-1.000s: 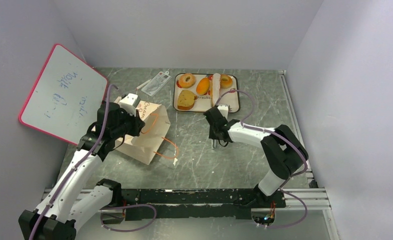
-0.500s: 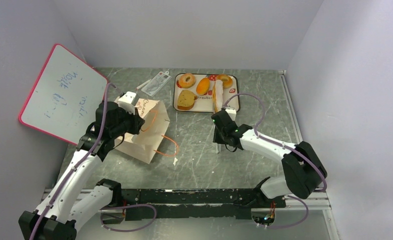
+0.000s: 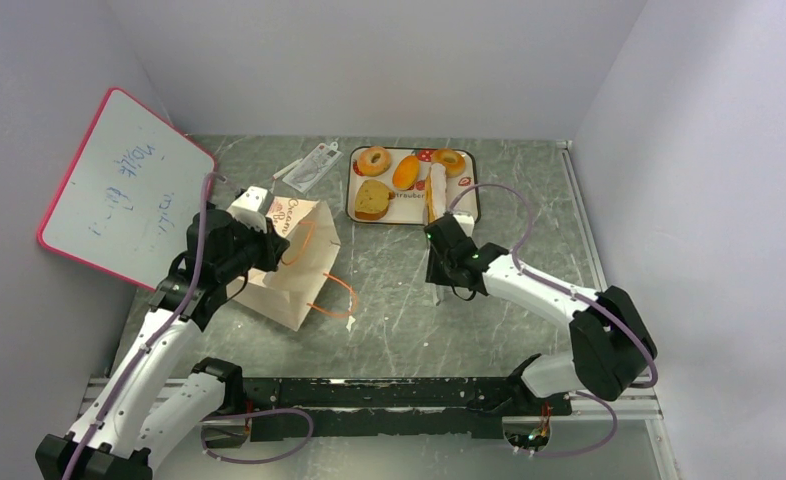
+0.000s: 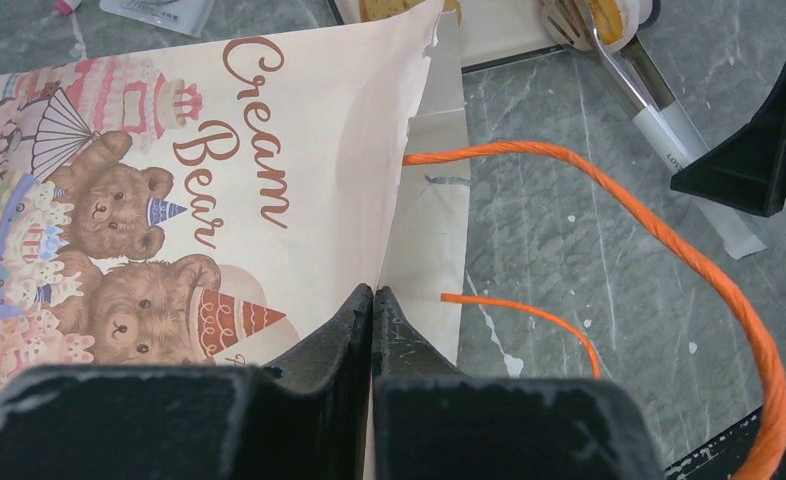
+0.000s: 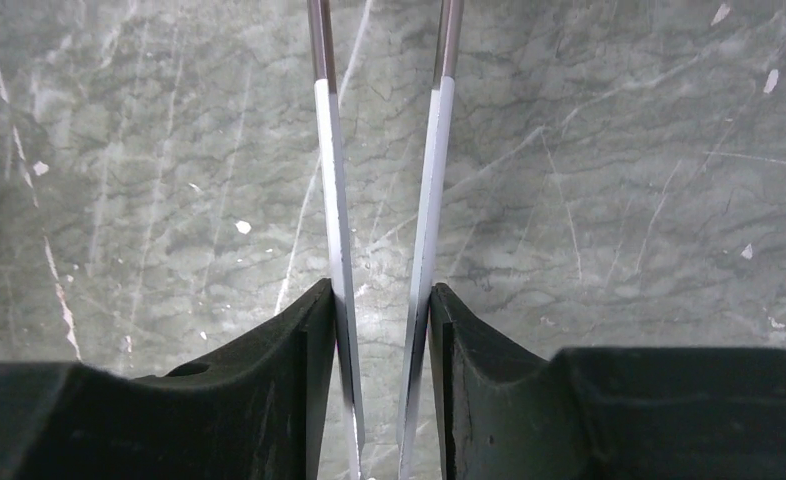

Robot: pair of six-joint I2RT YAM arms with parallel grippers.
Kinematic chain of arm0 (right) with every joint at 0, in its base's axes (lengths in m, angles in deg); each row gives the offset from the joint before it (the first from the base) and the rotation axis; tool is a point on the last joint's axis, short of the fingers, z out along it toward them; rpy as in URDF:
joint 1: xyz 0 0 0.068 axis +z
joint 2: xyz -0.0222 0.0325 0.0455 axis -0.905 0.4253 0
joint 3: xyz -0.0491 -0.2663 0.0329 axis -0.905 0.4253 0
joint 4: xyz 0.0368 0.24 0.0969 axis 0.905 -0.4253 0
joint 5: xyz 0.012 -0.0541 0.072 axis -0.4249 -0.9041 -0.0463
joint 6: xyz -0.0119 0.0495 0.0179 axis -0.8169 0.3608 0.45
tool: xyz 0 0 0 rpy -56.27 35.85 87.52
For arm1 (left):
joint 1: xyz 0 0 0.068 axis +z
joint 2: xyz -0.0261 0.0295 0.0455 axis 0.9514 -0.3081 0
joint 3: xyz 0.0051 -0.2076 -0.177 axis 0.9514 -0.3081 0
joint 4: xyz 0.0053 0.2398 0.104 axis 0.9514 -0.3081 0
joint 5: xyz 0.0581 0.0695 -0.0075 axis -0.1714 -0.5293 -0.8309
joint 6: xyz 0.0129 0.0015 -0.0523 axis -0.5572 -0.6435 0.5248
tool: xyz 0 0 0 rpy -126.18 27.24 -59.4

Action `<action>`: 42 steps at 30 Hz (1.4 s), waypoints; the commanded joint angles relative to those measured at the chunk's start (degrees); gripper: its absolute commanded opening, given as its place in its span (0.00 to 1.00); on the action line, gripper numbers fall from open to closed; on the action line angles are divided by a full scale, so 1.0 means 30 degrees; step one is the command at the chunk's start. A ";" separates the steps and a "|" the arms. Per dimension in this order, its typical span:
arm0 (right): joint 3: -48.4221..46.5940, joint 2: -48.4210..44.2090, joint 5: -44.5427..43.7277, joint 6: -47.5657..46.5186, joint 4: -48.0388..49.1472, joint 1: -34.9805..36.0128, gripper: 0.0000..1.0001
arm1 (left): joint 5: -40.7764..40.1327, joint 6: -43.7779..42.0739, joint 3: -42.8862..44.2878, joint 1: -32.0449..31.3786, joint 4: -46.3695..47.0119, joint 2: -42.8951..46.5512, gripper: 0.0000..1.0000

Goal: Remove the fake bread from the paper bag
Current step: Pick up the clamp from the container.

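The left arm and right arm have white link shells, black joint housings and black bases. A pale purple cable runs externally along each. The left gripper and right gripper have matte black, wedge-shaped fingers.

overhead view of whole table; close downward wrist views; paper bag in overhead and left
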State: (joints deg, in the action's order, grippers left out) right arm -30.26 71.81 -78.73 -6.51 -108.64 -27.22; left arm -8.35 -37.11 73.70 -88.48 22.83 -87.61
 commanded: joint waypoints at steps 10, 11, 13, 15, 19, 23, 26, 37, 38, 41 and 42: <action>-0.1857 0.0540 0.0782 0.0028 -0.0040 -0.1010 0.41 | 0.0778 0.0248 -0.0098 0.0231 0.0793 0.0467 0.07; -0.1860 0.0367 0.0831 0.0140 -0.0222 -0.1012 0.40 | 0.0752 0.0232 -0.0113 0.0231 0.0774 0.0466 0.07; -0.1811 -0.0225 0.0806 0.0304 -0.0586 -0.1017 0.40 | 0.0708 0.0201 -0.0105 0.0231 0.0796 0.0436 0.07; -0.1821 -0.0739 0.0833 0.0466 -0.1005 -0.1007 0.40 | 0.0747 0.0172 -0.0117 0.0231 0.0863 0.0369 0.07; -0.2038 -0.1219 0.0804 0.0679 -0.1873 -0.1021 0.40 | 0.0909 0.0267 -0.0191 0.0256 0.1170 0.0086 0.07; -0.1806 -0.1702 0.0975 0.0879 -0.2337 -0.0996 0.40 | 0.1037 0.0209 -0.0122 0.0260 0.1367 -0.0158 0.07; -0.1537 -0.2176 0.1007 0.1010 -0.2571 -0.0965 0.40 | 0.1094 0.0122 -0.0015 0.0261 0.1375 -0.0263 0.07; -0.0506 -0.4164 0.1243 0.1871 -0.3729 -0.0282 0.37 | 0.1192 -0.0011 0.0140 0.0326 0.1204 -0.0397 0.07; -0.0450 -0.4327 0.1243 0.1948 -0.3848 -0.0160 0.37 | 0.1192 -0.0005 0.0144 0.0320 0.1177 -0.0402 0.07; -0.0293 -0.4731 0.1078 0.2102 -0.4033 0.0196 0.37 | 0.1183 0.0004 0.0129 0.0319 0.1119 -0.0391 0.07; -0.0233 -0.4808 0.1007 0.2087 -0.3992 0.0237 0.38 | 0.1183 -0.0004 0.0113 0.0319 0.1122 -0.0374 0.07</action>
State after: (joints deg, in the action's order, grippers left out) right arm -31.75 59.44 -75.21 -1.59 -119.29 -27.64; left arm -6.19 -36.62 73.28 -88.22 24.29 -88.94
